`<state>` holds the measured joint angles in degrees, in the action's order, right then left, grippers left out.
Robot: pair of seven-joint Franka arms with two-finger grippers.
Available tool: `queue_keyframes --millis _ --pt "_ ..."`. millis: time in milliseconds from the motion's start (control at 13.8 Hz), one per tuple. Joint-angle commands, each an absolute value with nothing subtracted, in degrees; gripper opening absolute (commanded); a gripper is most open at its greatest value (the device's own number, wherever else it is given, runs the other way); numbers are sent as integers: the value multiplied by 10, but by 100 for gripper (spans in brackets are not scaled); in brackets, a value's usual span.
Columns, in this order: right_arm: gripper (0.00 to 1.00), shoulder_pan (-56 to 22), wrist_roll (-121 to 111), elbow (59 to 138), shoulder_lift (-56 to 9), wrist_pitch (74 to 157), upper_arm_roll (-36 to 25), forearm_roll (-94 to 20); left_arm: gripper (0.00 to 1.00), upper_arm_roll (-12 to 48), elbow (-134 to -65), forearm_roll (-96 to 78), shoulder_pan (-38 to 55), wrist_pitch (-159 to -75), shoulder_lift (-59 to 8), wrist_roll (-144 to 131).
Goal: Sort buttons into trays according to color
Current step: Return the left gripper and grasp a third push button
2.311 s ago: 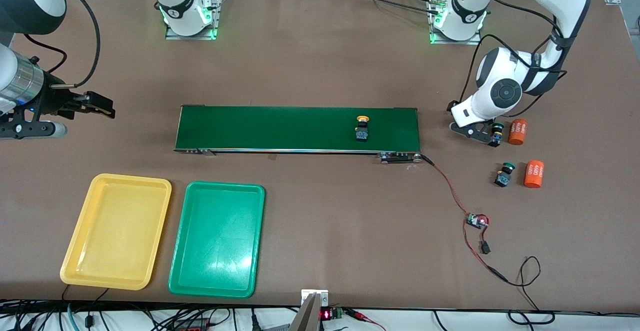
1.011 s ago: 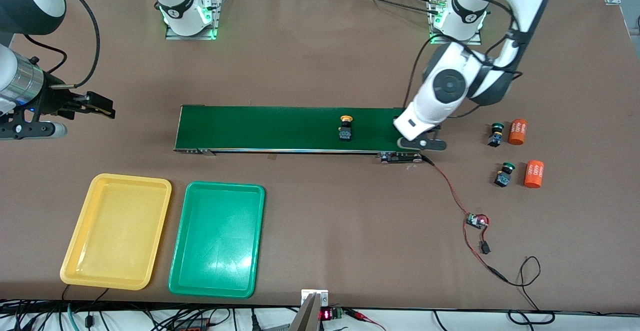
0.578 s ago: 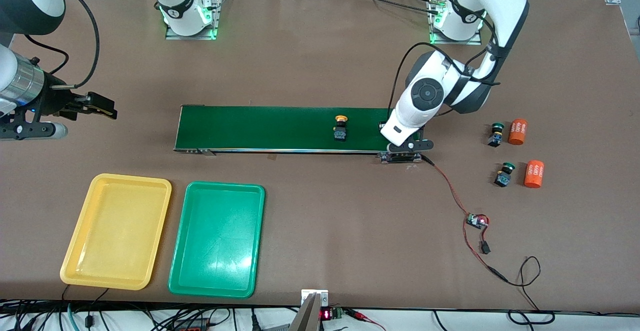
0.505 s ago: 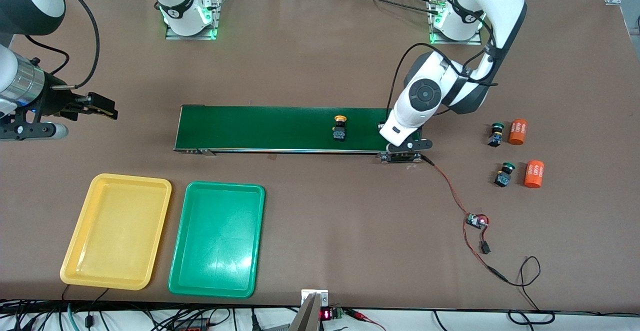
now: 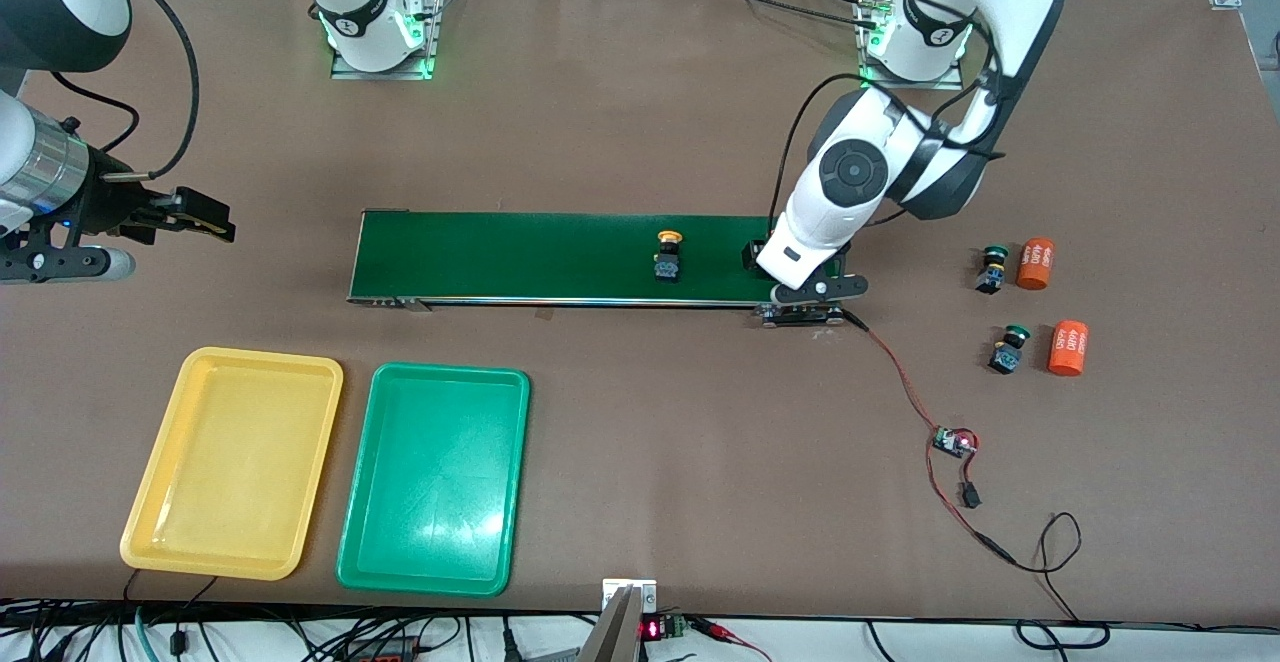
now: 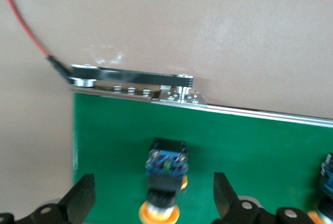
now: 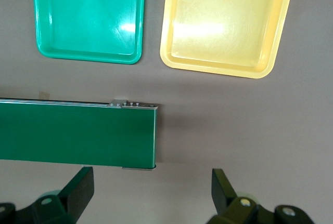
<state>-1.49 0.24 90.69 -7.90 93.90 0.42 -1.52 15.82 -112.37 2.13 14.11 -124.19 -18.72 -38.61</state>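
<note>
One yellow button lies on the dark-green belt, also at the edge of the left wrist view. A second yellow button lies on the belt between my left gripper's open fingers, just released. In the front view that gripper is over the belt's end toward the left arm and hides this button. Two green buttons lie on the table. The yellow tray and green tray are empty. My right gripper waits open, empty.
Two orange cylinders lie beside the green buttons. A red wire runs from the belt's end to a small board on the table, nearer to the front camera.
My left arm swung from beside the green button and orange cylinder to the belt's end. The yellow button on the belt has travelled toward the right arm's end. The right arm has not moved.
</note>
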Motion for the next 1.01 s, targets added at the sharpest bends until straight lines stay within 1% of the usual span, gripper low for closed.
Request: queue_keyframes --millis 0,144,289,505,722,939 --pt "100 -12 10 895 -86 952 3 -24 100 150 -1104 23 112 -1187 -153 -292" --pt "100 -11 10 896 -87 956 3 -24 100 119 -1104 28 86 -1187 -148 -180" --pt "100 -9 10 896 -88 956 3 -23 100 99 -1104 41 57 -1194 -149 -61" --pt "100 -9 9 896 -88 955 3 -22 100 63 -1104 115 44 -1264 -156 33" --pt "100 -9 10 896 -87 955 3 -22 100 62 -1104 153 -13 -1316 -203 82" --pt "100 -9 10 896 -88 956 3 -23 100 36 -1104 152 -35 -1381 -250 169"
